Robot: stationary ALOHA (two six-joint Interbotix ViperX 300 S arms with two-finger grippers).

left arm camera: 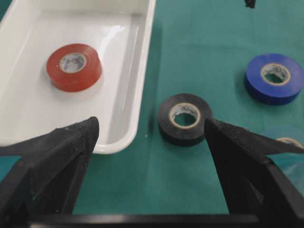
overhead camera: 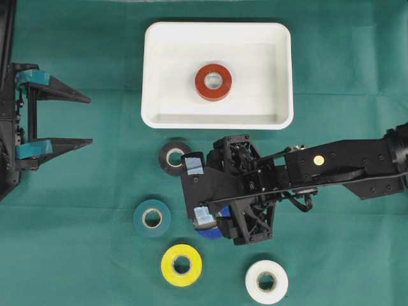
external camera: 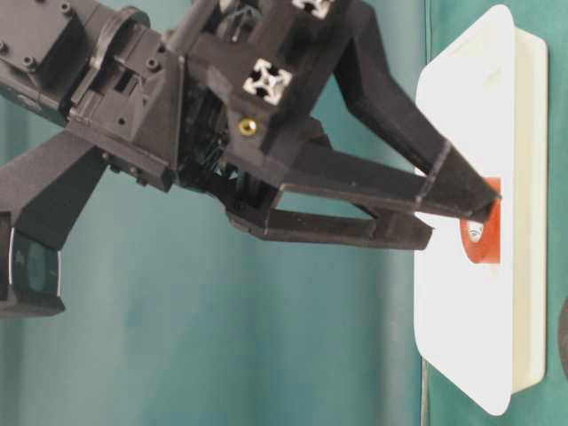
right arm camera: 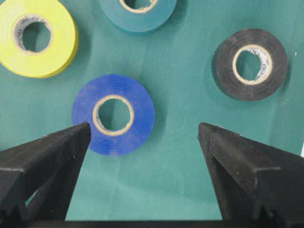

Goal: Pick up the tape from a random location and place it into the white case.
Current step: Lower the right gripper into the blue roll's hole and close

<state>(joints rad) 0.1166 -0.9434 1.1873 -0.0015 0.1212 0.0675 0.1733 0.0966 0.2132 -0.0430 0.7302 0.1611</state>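
Note:
The white case [overhead camera: 153, 64] lies at the top middle with a red tape roll [overhead camera: 213, 81] inside it. My right gripper [overhead camera: 199, 191] hangs open over the green cloth, covering most of a blue tape roll [overhead camera: 210, 232]. In the right wrist view the blue roll [right arm camera: 114, 121] lies flat just beyond the tips of the right gripper [right arm camera: 145, 130], nearer the left finger, and nothing is held. My left gripper [overhead camera: 89, 121] stands open at the far left edge. In its wrist view the left gripper [left arm camera: 152, 128] is empty, with the case [left arm camera: 142, 71] and a black roll [left arm camera: 185, 118] ahead.
Other rolls lie flat on the cloth: black [overhead camera: 173, 157] just below the case, teal [overhead camera: 152, 218], yellow [overhead camera: 182, 264] and white [overhead camera: 266, 281] near the front edge. The right arm [overhead camera: 344, 166] reaches in from the right.

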